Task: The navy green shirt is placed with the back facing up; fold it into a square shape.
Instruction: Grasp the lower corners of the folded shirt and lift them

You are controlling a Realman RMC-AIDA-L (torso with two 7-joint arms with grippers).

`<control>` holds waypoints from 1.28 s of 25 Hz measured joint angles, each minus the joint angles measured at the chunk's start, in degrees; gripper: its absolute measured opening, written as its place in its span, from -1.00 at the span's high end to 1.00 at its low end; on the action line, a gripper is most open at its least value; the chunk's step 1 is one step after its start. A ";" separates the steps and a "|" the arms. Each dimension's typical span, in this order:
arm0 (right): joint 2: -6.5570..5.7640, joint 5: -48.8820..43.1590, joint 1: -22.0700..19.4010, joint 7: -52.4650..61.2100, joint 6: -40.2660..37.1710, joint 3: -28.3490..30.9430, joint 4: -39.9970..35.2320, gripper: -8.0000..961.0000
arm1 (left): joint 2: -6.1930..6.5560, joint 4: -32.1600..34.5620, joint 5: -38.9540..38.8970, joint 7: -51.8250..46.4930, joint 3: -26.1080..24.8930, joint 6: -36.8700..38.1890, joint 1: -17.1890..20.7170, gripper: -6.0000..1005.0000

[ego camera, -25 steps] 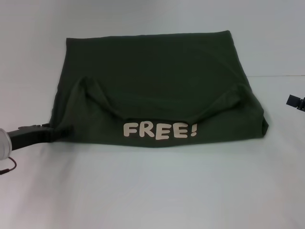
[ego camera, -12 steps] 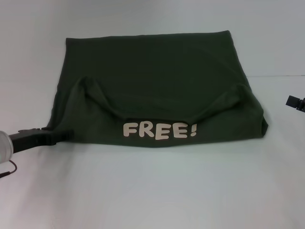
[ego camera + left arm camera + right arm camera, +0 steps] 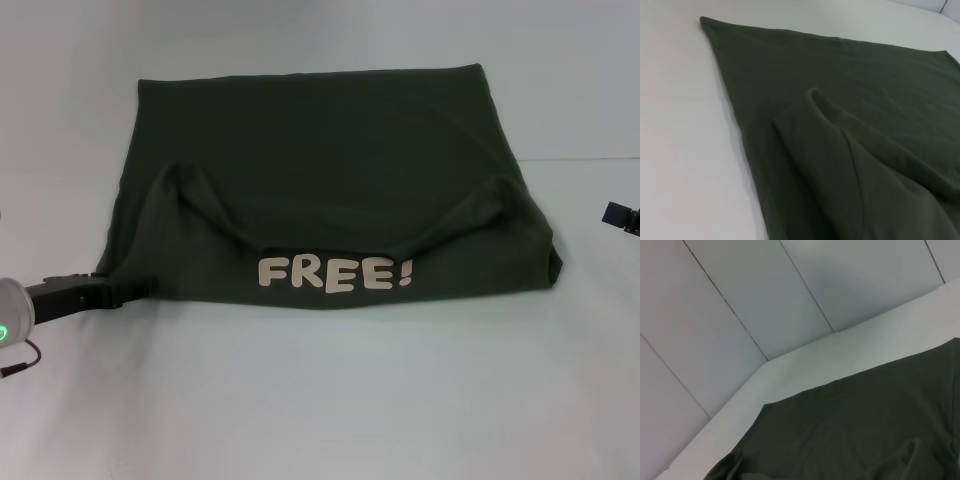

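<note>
At the lower left of the frame, the black left gripper point(image 3: 128, 288) touches the near corner of the dark olive-green cloth shirt point(image 3: 330, 180), which lies mid-table, half folded. I cannot tell whether its jaws are parted or closed. A shallow pinch could slip and spoil the fold; the right gripper point(image 3: 620, 215) waits at the right edge.

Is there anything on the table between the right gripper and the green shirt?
Nothing. In the head view, only bare white table separates the right gripper from the navy green shirt.
</note>
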 joint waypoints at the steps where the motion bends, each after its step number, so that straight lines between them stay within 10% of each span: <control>1: 0.00 0.00 0.00 0.00 0.00 0.00 0.00 -0.97 | 0.02 -0.04 0.00 0.02 0.00 0.00 -0.04 -0.71; 32: -0.26 0.04 0.02 0.61 -0.41 -0.53 -0.09 -0.97 | -0.01 0.00 -0.60 -0.41 -0.67 -0.43 0.29 0.21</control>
